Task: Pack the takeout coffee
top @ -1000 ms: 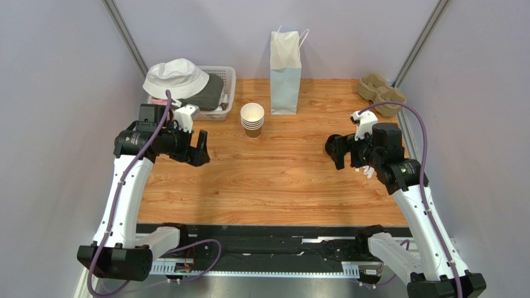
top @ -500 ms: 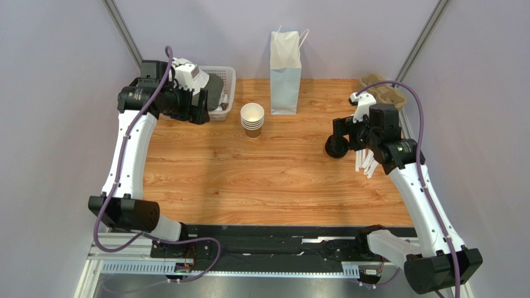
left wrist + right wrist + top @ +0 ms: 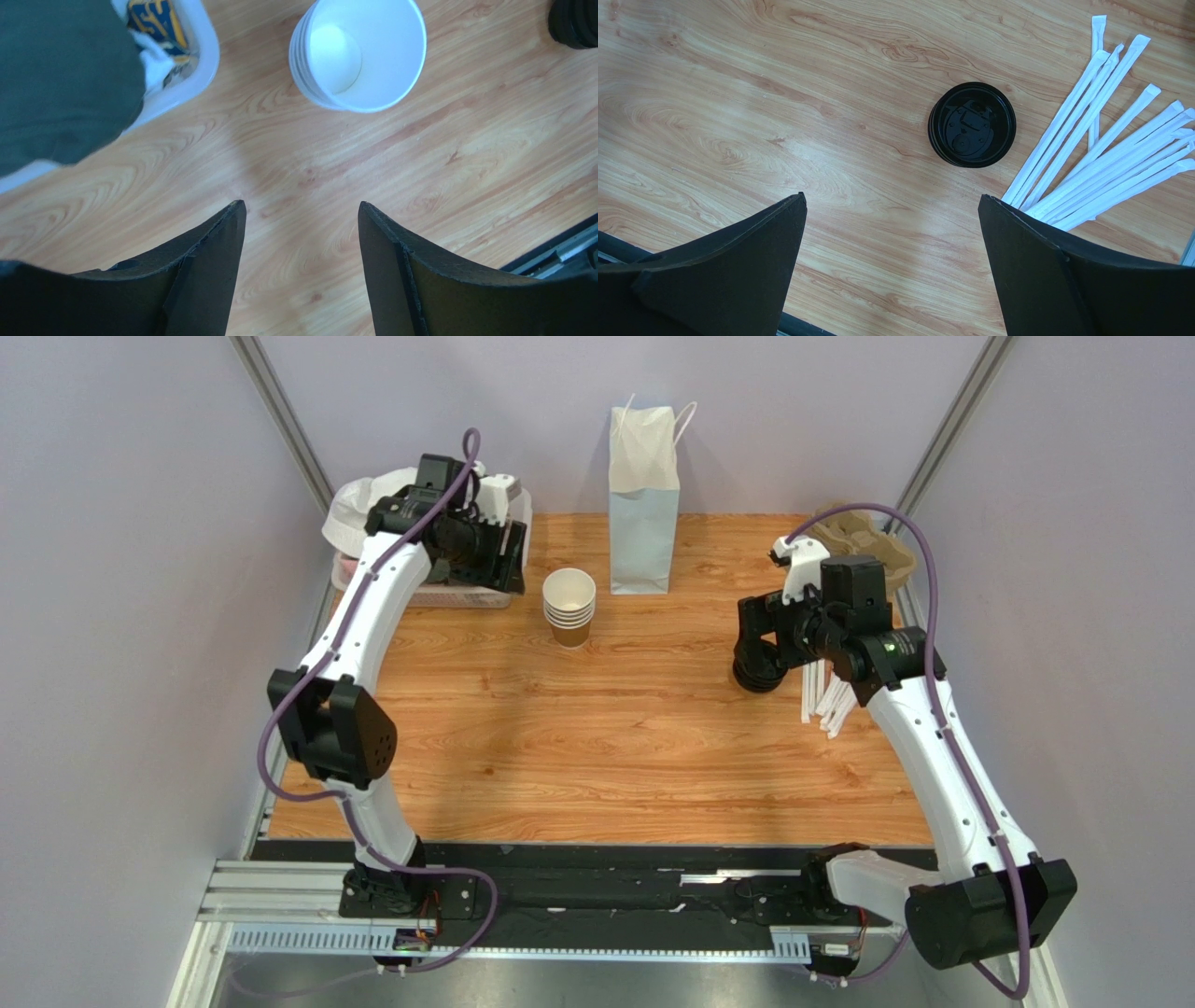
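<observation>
Left pincer (image 3: 302, 205) narrower, still empty.

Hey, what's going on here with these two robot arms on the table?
Nothing is held yet. The left pincer hangs open over the wooden table, near the white plastic basket and the stack of lidless white paper cups. The right pincer is open above the round black plastic lids beside the white wrapped straws. The white paper bag stands at the back, and no lidded cup is in view.
</observation>
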Controlling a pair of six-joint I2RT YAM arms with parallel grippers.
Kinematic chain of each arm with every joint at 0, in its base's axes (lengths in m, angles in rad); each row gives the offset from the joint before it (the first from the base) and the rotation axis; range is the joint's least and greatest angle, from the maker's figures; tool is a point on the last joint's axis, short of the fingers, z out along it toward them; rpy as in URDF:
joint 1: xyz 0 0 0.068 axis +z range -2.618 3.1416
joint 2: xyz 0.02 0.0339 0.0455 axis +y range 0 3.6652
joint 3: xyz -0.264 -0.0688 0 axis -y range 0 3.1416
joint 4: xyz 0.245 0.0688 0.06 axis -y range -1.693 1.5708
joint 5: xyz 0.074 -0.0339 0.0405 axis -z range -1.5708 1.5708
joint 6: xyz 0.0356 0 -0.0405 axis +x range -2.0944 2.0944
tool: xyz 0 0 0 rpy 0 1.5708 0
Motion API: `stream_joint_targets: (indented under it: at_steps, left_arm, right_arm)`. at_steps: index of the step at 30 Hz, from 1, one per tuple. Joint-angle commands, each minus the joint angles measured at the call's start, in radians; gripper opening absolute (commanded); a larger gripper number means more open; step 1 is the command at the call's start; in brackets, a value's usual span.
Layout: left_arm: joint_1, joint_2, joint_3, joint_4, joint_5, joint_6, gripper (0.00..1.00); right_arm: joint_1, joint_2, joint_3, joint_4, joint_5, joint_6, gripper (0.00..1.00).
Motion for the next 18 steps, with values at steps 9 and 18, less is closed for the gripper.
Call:
stream_joint_targets:
  at_steps: [9,18]
  left_arm:
    - [-0.072,0.213,0.209,0.076,-0.014,-0.081,0.55]
    - [-0.075,0.283,0.228,0.105,-0.044,-0.068,0.51]
  right_arm:
    - [-0.003,0.034,0.036,0.03,-0.002,-0.048,1.0]
    - [-0.014,0.027,0.027,0.041,0.002,-0.044,1.0]
